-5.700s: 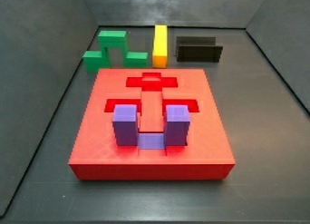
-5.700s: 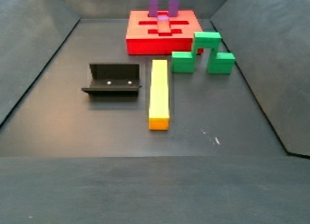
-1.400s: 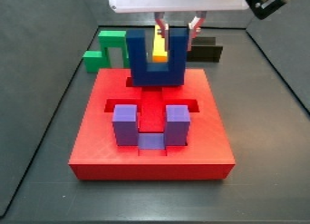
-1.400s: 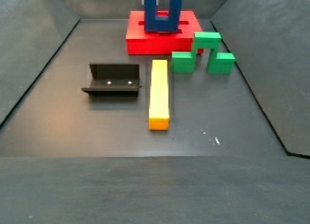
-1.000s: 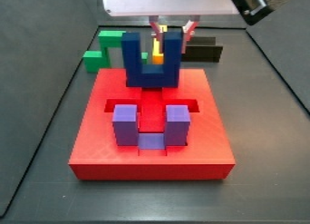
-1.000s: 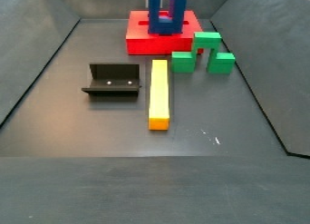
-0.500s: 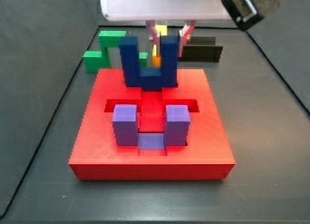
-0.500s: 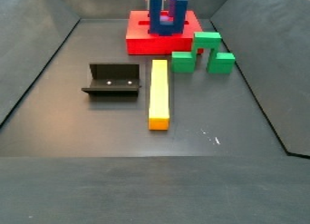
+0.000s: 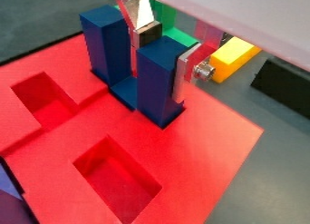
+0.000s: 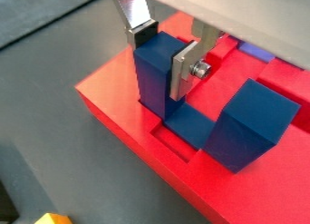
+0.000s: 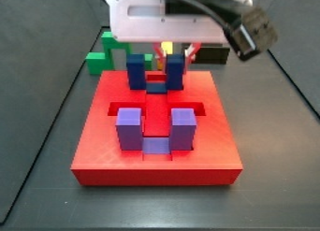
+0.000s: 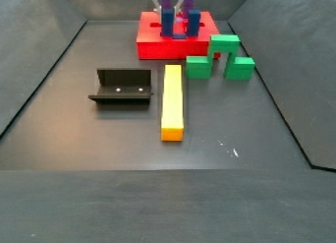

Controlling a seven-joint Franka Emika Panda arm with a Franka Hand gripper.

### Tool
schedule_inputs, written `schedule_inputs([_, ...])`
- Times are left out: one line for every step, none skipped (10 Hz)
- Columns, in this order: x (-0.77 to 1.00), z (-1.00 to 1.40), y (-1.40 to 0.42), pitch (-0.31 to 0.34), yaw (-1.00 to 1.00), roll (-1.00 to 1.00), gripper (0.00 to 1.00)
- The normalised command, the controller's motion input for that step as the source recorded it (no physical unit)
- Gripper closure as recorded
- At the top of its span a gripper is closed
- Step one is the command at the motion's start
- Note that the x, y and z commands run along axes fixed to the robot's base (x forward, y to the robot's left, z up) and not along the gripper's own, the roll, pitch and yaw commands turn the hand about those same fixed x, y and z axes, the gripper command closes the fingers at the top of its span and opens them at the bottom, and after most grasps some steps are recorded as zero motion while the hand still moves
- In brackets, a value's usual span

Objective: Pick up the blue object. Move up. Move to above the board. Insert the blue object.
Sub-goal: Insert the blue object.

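Observation:
The blue object (image 11: 155,72) is a dark blue U-shaped block standing upright at the far end of the red board (image 11: 212,146). Its base is down in a recess there. Both wrist views show its two prongs (image 9: 107,42) (image 10: 255,119). My gripper (image 9: 166,57) is shut on one prong, with a silver finger on each side of it; the other wrist view shows the same grip (image 10: 161,51). In a side view the gripper (image 11: 167,50) hangs right above the board. The blue object (image 12: 182,17) and the board (image 12: 160,48) also show at the far end.
A lighter purple U-shaped block (image 11: 156,130) sits in the board's near recess. Green pieces (image 12: 217,57), a long yellow bar (image 12: 172,99) and the black fixture (image 12: 121,88) stand on the floor beside the board. Open recesses (image 9: 115,173) lie near the blue object.
The gripper has come down with the blue object, from above the board until the block's base sits in the far recess. Nothing else moved.

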Motion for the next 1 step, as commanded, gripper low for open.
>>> schedule_inputs([0.00, 0.00, 0.00, 0.000, 0.00, 0.00, 1.00])
